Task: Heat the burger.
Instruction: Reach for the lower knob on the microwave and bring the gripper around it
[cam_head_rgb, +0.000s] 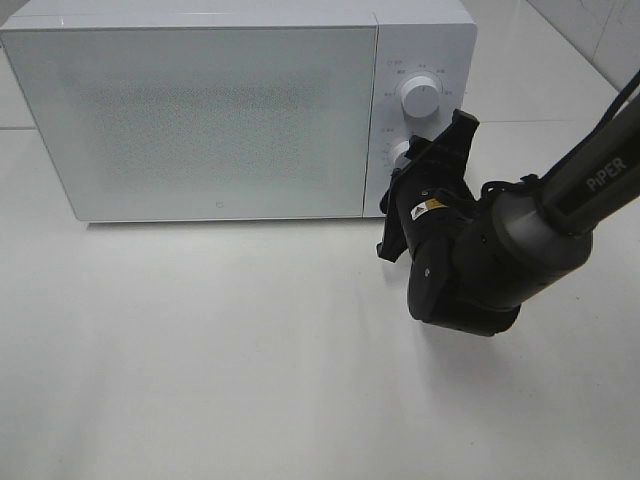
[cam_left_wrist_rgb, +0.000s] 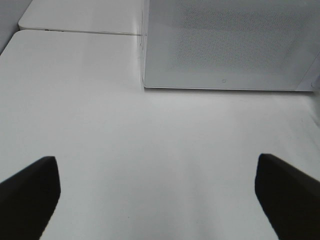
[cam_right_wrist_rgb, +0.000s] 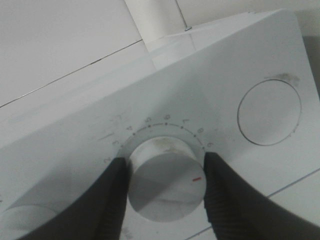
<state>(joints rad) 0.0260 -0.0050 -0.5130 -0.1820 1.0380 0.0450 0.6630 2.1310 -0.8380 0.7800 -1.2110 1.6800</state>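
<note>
Right tool: nearest the high camera, at 3 o'clock of that view, reaching in to the control panel; its fingers pinch the lower knob from both sides, pads touching its rim.
Lower knob: sits at 7 o'clock from the upper knob; it has a ring of numbers around it and a red mark on its face, close to one finger. I cannot tell what setting it shows.
Left tool: spread wide and holding nothing, above bare counter in front of the microwave; out of the high view.
Door: closed flush, filling the view from 9 to 12 o'clock; its dotted panel shows nothing of the inside.
Burger: not visible in any view. With the door shut and the counter bare, it is probably already inside.
Step in hand: loading looks done; this seems to be the dial-setting step that starts the heating.
Next move: likely a wrist roll about the knob's own axis with the pinch kept firm, so the pads turn the knob and do not slide around it.
Watch for: pushing inward could shove the light oven back; an off-centre twist could slip off.
</note>
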